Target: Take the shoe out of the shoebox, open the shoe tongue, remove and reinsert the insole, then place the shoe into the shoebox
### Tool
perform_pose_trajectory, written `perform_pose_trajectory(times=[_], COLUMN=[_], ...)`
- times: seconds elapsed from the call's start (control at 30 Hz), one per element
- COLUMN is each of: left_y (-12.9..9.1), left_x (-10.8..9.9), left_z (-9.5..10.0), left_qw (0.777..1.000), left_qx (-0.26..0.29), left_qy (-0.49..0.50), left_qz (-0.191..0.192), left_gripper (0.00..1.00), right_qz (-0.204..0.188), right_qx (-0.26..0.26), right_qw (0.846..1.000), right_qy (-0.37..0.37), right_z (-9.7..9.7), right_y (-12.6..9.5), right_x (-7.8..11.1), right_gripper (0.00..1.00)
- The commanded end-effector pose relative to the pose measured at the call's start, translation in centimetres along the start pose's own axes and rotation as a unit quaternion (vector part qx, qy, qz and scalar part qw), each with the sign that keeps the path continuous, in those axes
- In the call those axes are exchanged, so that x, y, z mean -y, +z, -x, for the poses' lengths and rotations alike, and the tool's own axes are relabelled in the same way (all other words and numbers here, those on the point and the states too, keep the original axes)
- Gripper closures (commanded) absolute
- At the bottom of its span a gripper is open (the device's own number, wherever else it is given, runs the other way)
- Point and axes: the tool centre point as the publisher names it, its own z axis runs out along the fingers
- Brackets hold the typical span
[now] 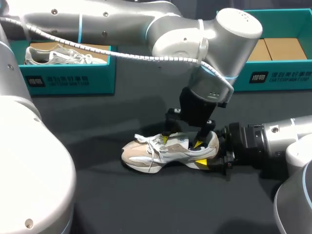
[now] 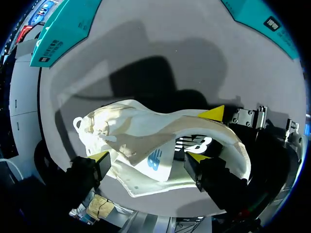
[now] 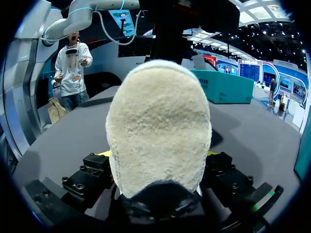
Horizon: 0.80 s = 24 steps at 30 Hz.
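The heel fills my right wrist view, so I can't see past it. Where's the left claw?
Observer: The left claw hangs over the shoe, open, one tip by the laces, the other near the heel.
Operator: Which way does the shoe point?
Observer: Its toe points to the robot's left.

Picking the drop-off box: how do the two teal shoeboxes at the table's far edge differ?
The left teal shoebox holds a pale laced sneaker; the right teal shoebox shows only a bare brown floor. My left arm crosses over the left one and hides just a corner of the right one. Both are open-topped, dark print in front.
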Motion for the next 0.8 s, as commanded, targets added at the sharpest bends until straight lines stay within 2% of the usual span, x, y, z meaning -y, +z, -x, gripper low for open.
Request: perform_pose_trajectory(times=[0.03,0.07,0.17,0.3,0.47,0.53,0.63,0.67,0.8], left_y=[0.4,0.5,0.5,0.5,-0.2,-0.5,-0.8,-0.9,-0.9], left_x=[-0.2,-0.3,-0.4,-0.4,-0.4,-0.3,-0.3,-0.3,-0.3], left_z=[-0.8,-0.7,-0.4,0.0,0.8,1.0,1.4,1.5,1.7], left_qw=[0.999,0.999,0.998,0.997,0.997,0.997,0.997,0.997,0.997], left_qx=[0.035,0.04,0.049,0.054,0.061,0.062,0.062,0.061,0.063], left_qy=[-0.012,-0.013,-0.02,-0.027,-0.027,-0.028,-0.023,-0.022,-0.02], left_qz=[0.022,0.028,0.036,0.043,0.044,0.043,0.043,0.045,0.046], left_gripper=[0.05,0.07,0.2,0.33,0.27,0.29,0.42,0.5,0.52], right_qz=[-0.002,-0.002,-0.002,-0.002,-0.002,-0.002,-0.002,-0.002,-0.002], right_qx=[0.0,0.0,0.0,0.0,0.0,0.0,0.0,0.0,0.0], right_qw=[1.0,1.0,1.0,1.0,1.0,1.0,1.0,1.0,1.0], right_qy=[0.0,0.0,0.0,0.0,0.0,0.0,0.0,0.0,0.0], right_z=[-0.1,-0.1,-0.1,-0.1,-0.1,-0.1,-0.1,-0.1,-0.1], right_y=[0.1,0.1,0.1,0.1,0.1,0.1,0.1,0.1,0.1], right_x=[-0.1,-0.1,-0.1,-0.1,-0.1,-0.1,-0.1,-0.1,-0.1], right_gripper=[1.0,1.0,1.0,1.0,1.0,1.0,1.0,1.0,1.0])
